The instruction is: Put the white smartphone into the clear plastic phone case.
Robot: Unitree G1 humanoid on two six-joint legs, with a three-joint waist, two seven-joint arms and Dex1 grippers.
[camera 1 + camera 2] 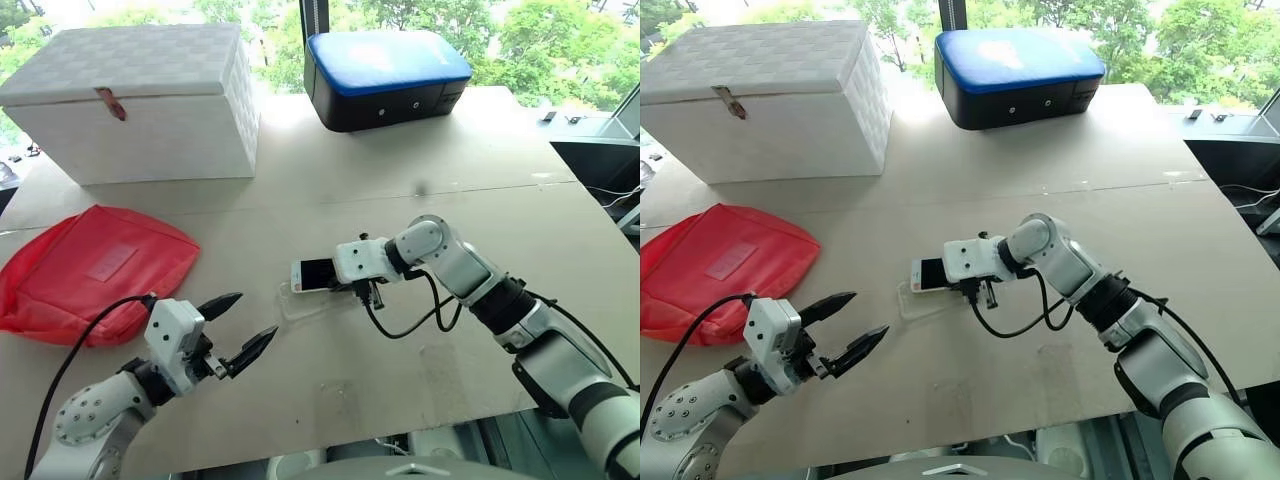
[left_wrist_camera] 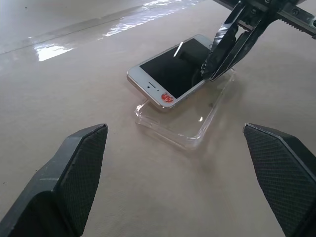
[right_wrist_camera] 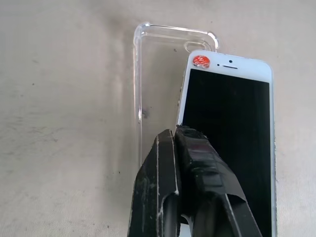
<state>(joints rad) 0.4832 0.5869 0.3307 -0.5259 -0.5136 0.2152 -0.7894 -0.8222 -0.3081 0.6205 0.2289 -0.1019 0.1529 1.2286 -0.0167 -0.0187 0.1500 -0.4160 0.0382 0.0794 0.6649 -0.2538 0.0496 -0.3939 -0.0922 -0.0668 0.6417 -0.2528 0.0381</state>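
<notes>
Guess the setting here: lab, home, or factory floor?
Probably a lab test bench by a window: a bare board table with staged props, a white lidded box and a red pouch, and trees right outside.

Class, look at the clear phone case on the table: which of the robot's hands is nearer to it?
Right. The right hand is at the clear phone case, shut and empty at the edge of the white smartphone. The left hand hovers open, apart from it.
</notes>
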